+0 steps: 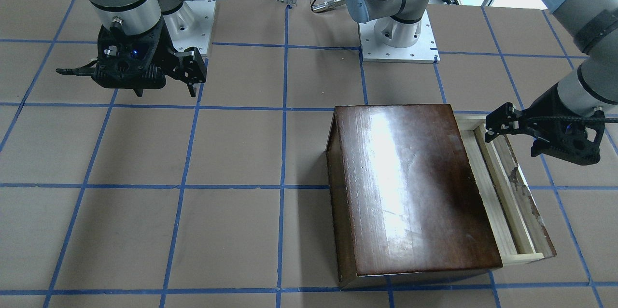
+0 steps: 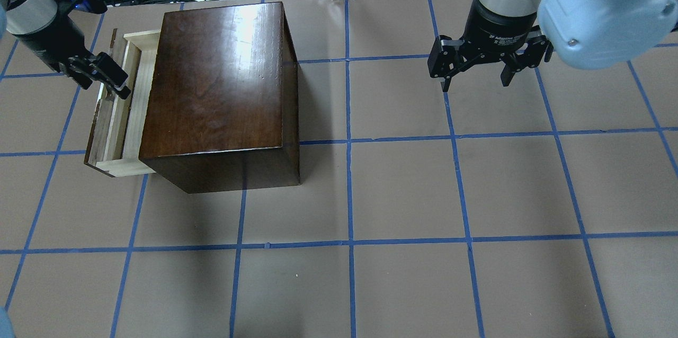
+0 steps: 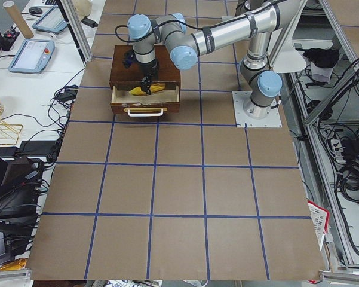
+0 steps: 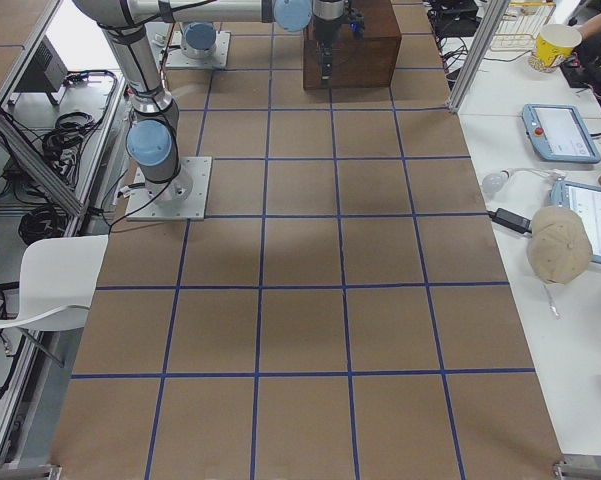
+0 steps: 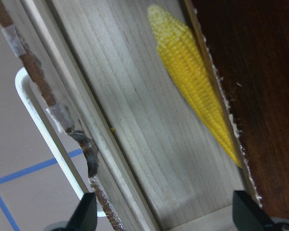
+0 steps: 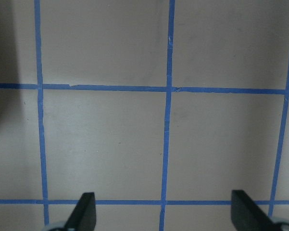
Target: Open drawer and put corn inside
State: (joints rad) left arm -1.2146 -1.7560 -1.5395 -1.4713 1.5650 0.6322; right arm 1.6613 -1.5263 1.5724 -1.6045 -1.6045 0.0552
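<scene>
The jaws of the left gripper [image 2: 98, 76] are spread wide and hold nothing, poised above the open drawer [image 5: 134, 120]. The corn [image 5: 197, 82] is seen lying lengthwise on the drawer's pale floor, close against the side by the dark box [image 2: 217, 78]. A chipped front panel [image 5: 86, 154] and a white handle [image 5: 43, 134] are found at the drawer's outer edge. The jaws of the right gripper [image 2: 475, 79] are likewise parted and empty, held over bare counter [image 2: 402, 184], well apart from the box. From overhead the corn cannot be made out, and the drawer's inner part is hidden within the box.
</scene>
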